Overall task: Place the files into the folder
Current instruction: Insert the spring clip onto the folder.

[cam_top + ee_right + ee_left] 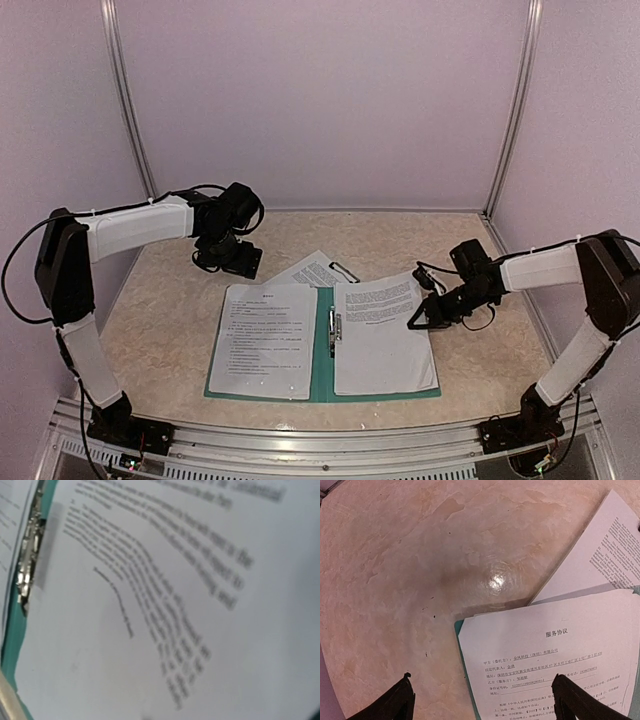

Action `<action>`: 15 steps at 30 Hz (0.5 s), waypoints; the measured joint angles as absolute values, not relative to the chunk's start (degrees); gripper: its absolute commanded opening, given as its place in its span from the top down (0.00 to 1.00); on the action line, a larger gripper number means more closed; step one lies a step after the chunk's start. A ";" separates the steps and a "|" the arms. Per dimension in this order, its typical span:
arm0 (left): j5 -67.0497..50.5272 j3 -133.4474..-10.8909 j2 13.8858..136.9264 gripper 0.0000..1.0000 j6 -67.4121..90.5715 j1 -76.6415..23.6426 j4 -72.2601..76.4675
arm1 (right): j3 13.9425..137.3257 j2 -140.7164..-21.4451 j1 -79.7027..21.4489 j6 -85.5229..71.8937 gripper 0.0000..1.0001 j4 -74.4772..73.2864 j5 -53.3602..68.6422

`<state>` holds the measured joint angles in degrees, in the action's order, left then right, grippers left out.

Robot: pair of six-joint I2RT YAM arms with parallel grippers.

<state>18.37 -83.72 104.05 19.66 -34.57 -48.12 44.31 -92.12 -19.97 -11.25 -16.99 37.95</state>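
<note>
2 sheets on the folder: the left sheet [262,340] lies on the left flap and the right sheet [382,335] on the right flap of the open folder [322,382], which lies flat on the table [160,320].
3rd sheet [310,270]: on the table just behind the folder, its near edge at or under the folder's far edge; not yet inside.
Metal clip [335,328]: at the spine, just beside the right sheet's inner edge; whether it pins any paper cannot be told.
Left gripper [485,700]: fingers wide apart, holding nothing, hovering over bare table by the folder's far-left corner.
Right gripper [416,320]: low over the right sheet's outer edge; its fingers do not show in the wrist view, but they are apart; how far, and whether they are moving, cannot be told.
Stage, as judged: 1 sheet left to bring in.
Risk 1: if the right fingers cling to the paper as they lift, the right sheet could slide off its flap.
Risk 2: reaching for the 3rd sheet may nudge the folder and skew the 2 loose sheets.
</note>
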 measured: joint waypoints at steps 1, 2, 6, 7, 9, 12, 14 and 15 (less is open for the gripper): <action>18.48 -83.74 104.09 0.08 19.66 -34.57 -48.14 | 44.31 -92.18 -19.99 -11.18 0.81 -17.06 37.63; 18.50 -83.85 104.16 0.08 19.66 -34.59 -48.25 | 44.31 -92.27 -20.05 -11.05 0.81 -17.15 37.21; 18.55 -83.94 104.53 0.08 19.66 -34.65 -48.38 | 44.58 -92.42 -20.38 -10.63 0.78 -17.93 35.88; 18.59 -83.94 104.57 0.08 19.66 -34.72 -48.42 | 44.77 -92.49 -20.51 -10.46 0.79 -18.24 35.53; 18.76 -83.94 104.60 0.08 19.64 -34.83 -48.49 | 45.32 -92.73 -20.82 -10.13 0.81 -18.70 34.83; 18.96 -83.94 104.64 0.08 19.64 -34.92 -48.49 | 45.80 -93.08 -21.21 -9.85 0.83 -19.14 34.17; 19.11 -83.94 104.66 0.08 19.64 -34.92 -48.51 | 46.09 -93.23 -21.39 -9.65 0.86 -19.46 33.76; 19.22 -83.94 104.66 0.08 19.64 -34.94 -48.51 | 46.15 -93.23 -21.41 -9.52 0.87 -19.62 33.58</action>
<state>19.22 -83.94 104.66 19.64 -34.94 -48.51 46.15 -93.23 -21.41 -9.52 -19.62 33.58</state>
